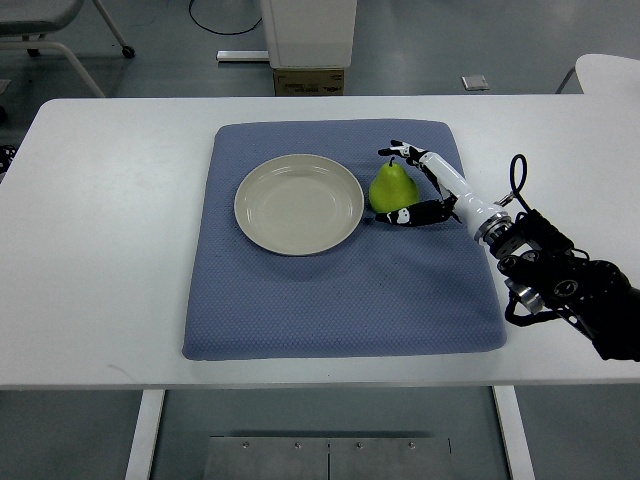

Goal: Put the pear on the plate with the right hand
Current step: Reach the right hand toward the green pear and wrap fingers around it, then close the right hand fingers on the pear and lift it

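Note:
A green pear (392,186) stands upright on the blue mat (340,300), just off the right rim of the cream plate (298,203). The plate holds nothing. My right hand (392,184) reaches in from the right edge and is open around the pear. Its upper fingers (398,152) curl over the far side by the stem, and the thumb (408,214) lies along the near side at the base. The pear still rests on the mat. No left arm shows in the view.
The mat lies in the middle of a white table (100,250). Beyond the table's far edge stand a white pedestal with a cardboard box (308,80) and a chair leg (60,45); another white tabletop (610,72) shows at upper right.

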Tool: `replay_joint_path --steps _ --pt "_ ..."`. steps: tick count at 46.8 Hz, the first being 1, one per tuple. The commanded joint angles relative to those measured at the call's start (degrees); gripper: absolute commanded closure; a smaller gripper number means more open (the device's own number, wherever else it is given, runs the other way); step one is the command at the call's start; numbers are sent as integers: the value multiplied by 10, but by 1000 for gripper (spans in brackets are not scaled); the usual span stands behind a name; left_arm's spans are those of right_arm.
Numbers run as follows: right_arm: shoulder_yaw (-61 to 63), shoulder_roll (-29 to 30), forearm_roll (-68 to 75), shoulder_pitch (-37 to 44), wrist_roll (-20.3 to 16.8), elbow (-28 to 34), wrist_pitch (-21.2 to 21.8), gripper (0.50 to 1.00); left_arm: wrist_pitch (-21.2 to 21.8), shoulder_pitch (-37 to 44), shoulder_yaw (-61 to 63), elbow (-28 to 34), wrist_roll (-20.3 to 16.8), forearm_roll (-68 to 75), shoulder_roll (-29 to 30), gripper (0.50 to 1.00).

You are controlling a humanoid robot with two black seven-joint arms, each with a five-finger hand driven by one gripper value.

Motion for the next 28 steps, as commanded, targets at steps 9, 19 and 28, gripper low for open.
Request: replay_joint_path --steps 9,19,28 --pt "-22 4 0 -2 0 -13 -9 576 0 0 0 0 0 0 0 500" --pt "-25 8 0 -3 0 -21 -16 617 0 0 0 0 0 0 0 500" --pt "-34 14 0 -3 0 -32 -29 643 0 0 0 0 0 0 0 500"
